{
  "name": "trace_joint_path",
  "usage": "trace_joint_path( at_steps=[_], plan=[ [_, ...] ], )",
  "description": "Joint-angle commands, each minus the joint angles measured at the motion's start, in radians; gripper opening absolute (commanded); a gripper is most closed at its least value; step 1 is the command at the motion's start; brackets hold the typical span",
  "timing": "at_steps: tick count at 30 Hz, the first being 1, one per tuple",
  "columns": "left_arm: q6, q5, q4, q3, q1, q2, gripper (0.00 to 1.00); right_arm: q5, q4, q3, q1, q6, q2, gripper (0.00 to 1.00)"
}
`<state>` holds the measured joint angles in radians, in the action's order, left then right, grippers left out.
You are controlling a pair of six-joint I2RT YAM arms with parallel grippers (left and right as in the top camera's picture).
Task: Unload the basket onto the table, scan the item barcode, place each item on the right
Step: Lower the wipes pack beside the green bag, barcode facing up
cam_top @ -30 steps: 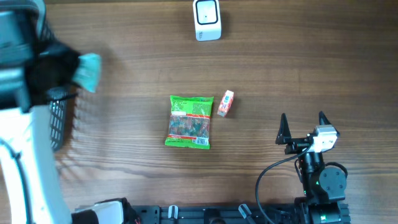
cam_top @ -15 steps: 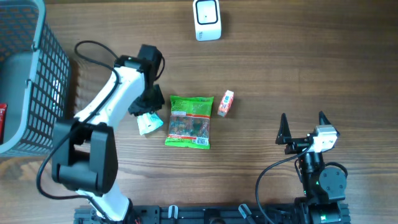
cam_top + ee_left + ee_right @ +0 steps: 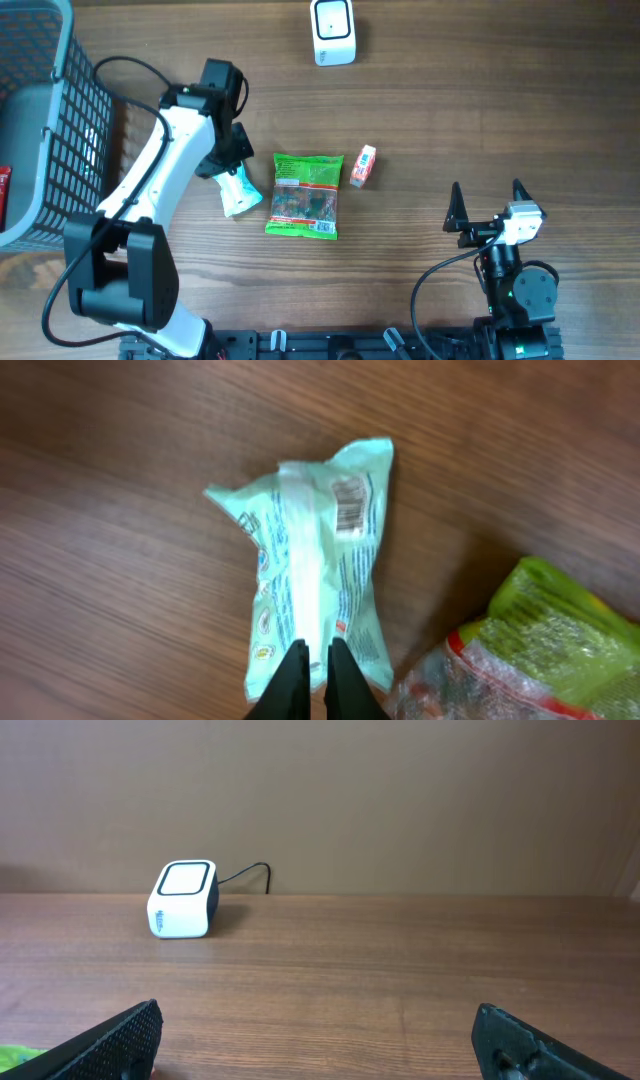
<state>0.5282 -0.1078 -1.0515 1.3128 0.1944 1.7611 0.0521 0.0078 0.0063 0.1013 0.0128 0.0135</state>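
Note:
The item, a mint-green packet (image 3: 241, 193), lies flat on the wooden table with its white seam and barcode (image 3: 348, 517) facing up; the left wrist view shows the whole packet (image 3: 320, 560). My left gripper (image 3: 226, 170) is shut, its black tips (image 3: 316, 650) over the packet's near end with only a sliver of the seam showing between them. The white scanner (image 3: 333, 32) stands at the far edge and is also in the right wrist view (image 3: 183, 898). My right gripper (image 3: 487, 190) rests open at the near right, nothing between its fingers (image 3: 318, 1015).
A green snack bag (image 3: 306, 195) lies right beside the packet, its edge in the left wrist view (image 3: 540, 650). A small red and white box (image 3: 362, 166) sits to its right. A grey wire basket (image 3: 50, 120) fills the left edge.
My left arm carried the packet from the basket to the table beside the green bag, then drew back up and left along it as its jaws closed. The right arm has not moved.

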Motion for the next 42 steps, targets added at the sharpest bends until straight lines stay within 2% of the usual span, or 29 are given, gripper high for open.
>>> trace_joint_path(
  at_steps=[1, 4, 6, 7, 9, 11, 15, 18, 19, 20, 21, 22, 23, 26, 30, 32, 33, 35, 39, 42],
  plan=[
    [0.041, -0.013, 0.094, -0.139, -0.002, -0.005, 0.04, 0.002, 0.005, -0.001, -0.002, -0.01, -0.006, 1.0],
    [0.042, -0.013, 0.221, -0.274, -0.002, -0.005, 0.05, 0.002, 0.005, -0.001, -0.002, -0.01, -0.006, 1.0],
    [0.041, -0.013, 0.286, -0.353, -0.002, -0.005, 0.09, 0.002, 0.005, -0.001, -0.002, -0.01, -0.006, 1.0],
    [0.041, -0.013, 0.299, -0.377, -0.002, -0.005, 0.15, 0.002, 0.005, -0.001, -0.002, -0.01, -0.006, 1.0],
    [0.033, -0.013, 0.286, -0.395, -0.002, -0.005, 0.17, 0.002, 0.005, -0.001, -0.002, -0.01, -0.006, 1.0],
    [0.026, -0.013, 0.228, -0.343, -0.003, -0.021, 0.26, 0.002, 0.005, -0.001, -0.002, -0.01, -0.006, 1.0],
    [-0.001, -0.013, 0.081, -0.146, -0.003, -0.084, 0.35, 0.002, 0.005, -0.001, -0.002, -0.01, -0.006, 1.0],
    [0.002, -0.013, 0.063, -0.067, -0.002, -0.121, 0.54, 0.002, 0.005, -0.001, -0.002, -0.01, -0.006, 1.0],
    [0.004, -0.013, 0.069, -0.067, -0.002, -0.126, 0.54, 0.002, 0.005, -0.001, -0.002, -0.01, -0.006, 1.0],
    [0.003, -0.013, 0.066, -0.067, -0.002, -0.126, 0.49, 0.002, 0.005, -0.001, -0.002, -0.01, -0.006, 1.0],
    [0.004, -0.013, 0.061, -0.073, -0.002, -0.121, 0.34, 0.002, 0.005, -0.001, -0.002, -0.01, -0.006, 1.0],
    [0.004, -0.013, 0.059, -0.083, -0.002, -0.115, 0.08, 0.002, 0.005, -0.001, -0.002, -0.01, -0.006, 0.99],
    [0.004, -0.013, 0.061, -0.098, -0.001, -0.109, 0.04, 0.002, 0.005, -0.001, -0.002, -0.01, -0.006, 0.99],
    [0.008, -0.006, 0.098, -0.164, 0.0, -0.079, 0.04, 0.002, 0.005, -0.001, -0.002, -0.01, -0.006, 1.0],
    [0.0, 0.129, 0.266, -0.298, 0.0, -0.062, 0.04, 0.002, 0.005, -0.001, -0.002, -0.01, -0.006, 1.0],
    [0.008, 0.132, 0.323, -0.37, 0.0, -0.057, 0.05, 0.002, 0.005, -0.001, -0.002, -0.01, -0.006, 1.0],
    [0.008, 0.1, 0.358, -0.411, 0.0, -0.055, 0.11, 0.002, 0.005, -0.001, -0.002, -0.01, -0.006, 1.0],
    [0.007, 0.096, 0.394, -0.451, 0.0, -0.055, 0.16, 0.002, 0.005, -0.001, -0.002, -0.01, -0.006, 1.0],
    [-0.003, 0.1, 0.356, -0.453, -0.001, -0.063, 0.17, 0.002, 0.005, -0.001, -0.002, -0.01, -0.006, 1.0],
    [-0.052, 0.1, 0.26, -0.351, -0.002, -0.107, 0.29, 0.002, 0.005, -0.001, -0.002, -0.01, -0.006, 1.0]
  ],
)
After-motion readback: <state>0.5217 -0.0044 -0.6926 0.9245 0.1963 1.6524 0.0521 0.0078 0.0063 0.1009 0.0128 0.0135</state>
